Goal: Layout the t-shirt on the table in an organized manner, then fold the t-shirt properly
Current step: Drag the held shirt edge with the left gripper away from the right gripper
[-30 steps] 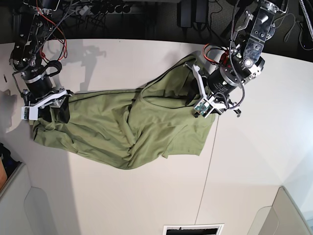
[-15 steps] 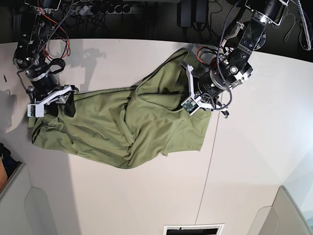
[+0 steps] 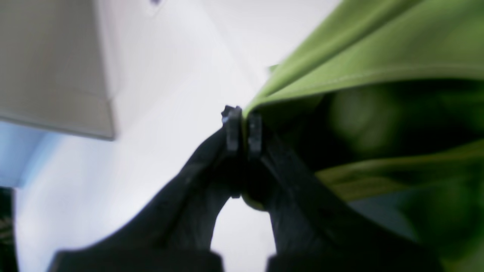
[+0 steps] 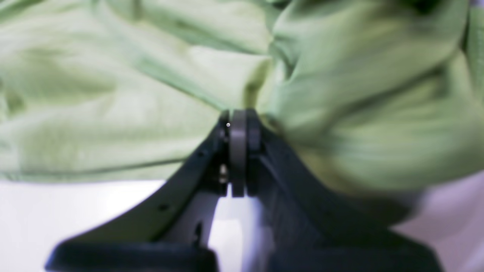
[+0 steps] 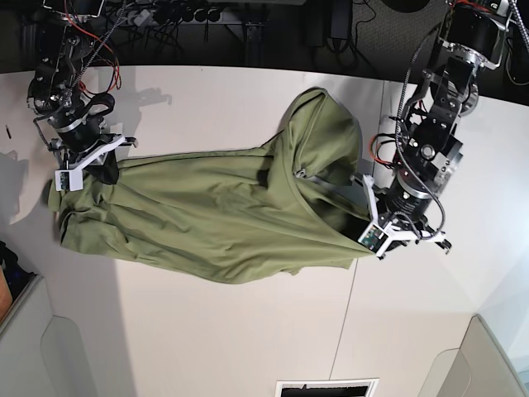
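Observation:
The olive-green t-shirt [image 5: 223,219] lies stretched across the white table [image 5: 231,331], bunched up at its far right end. In the base view my left gripper [image 5: 366,217] is on the right, shut on the shirt's right edge. The left wrist view shows that gripper [image 3: 244,128] pinching a hemmed fold of the t-shirt [image 3: 378,45] above the table [image 3: 170,75]. My right gripper [image 5: 103,168] is on the left of the base view at the shirt's left end. In the right wrist view it [image 4: 238,124] is shut, and cloth of the t-shirt [image 4: 113,94] puckers into its tips.
Grey angled panels stand at the near left [image 5: 33,347] and near right [image 5: 488,364] corners. A dark vent slot [image 5: 326,387] sits at the table's front edge. Cables and boxes [image 5: 165,16] run along the back. A thin seam [image 5: 351,314] crosses the tabletop.
Both grippers have shut on the shirt. The left gripper moved toward the near right, drawing the shirt's edge with it and stretching the cloth wider. The right gripper shifted slightly toward the back.

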{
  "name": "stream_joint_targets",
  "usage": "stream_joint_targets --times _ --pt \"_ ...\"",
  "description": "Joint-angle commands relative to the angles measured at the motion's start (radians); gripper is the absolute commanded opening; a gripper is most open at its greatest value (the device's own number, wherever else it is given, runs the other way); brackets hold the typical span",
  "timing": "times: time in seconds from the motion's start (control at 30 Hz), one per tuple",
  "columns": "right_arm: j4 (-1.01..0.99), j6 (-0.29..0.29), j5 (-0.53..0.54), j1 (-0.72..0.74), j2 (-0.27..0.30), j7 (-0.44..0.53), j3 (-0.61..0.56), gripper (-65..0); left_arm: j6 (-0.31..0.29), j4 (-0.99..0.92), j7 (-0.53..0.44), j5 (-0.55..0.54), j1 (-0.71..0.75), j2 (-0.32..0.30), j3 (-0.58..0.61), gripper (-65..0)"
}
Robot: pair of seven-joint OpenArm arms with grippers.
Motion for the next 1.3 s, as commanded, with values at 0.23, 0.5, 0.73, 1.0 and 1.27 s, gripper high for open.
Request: stream_joint_targets --times 0.23,0.5,0.73,1.0,1.27 --pt "0.015 0.0 0.005 0.008 0.031 0.006 0.006 -65.0 0.004 -0.089 -0.082 -0.015 -0.248 -0.087 -0.007 -62.1" --pt "0.015 0.001 0.028 0.008 0.031 0.001 0.006 -65.0 -0.142 -0.385 -0.186 -0.102 -0.415 -0.087 -0.007 -36.7" --pt "0.061 0.079 0.26 0.011 0.01 -0.003 0.006 -43.6 -0.07 -0.417 -0.06 -0.207 -0.43 -0.092 -0.007 -36.0" --pt "0.108 0.063 0.136 0.024 -0.075 -0.002 0.005 -40.1 -0.192 -0.417 0.006 -0.5 -0.428 -0.129 -0.007 -36.0" --pt "0.076 -0.048 -0.041 0.068 -0.085 0.037 0.004 -26.8 -0.217 -0.417 0.064 -0.538 -0.41 -0.13 -0.007 -36.0"
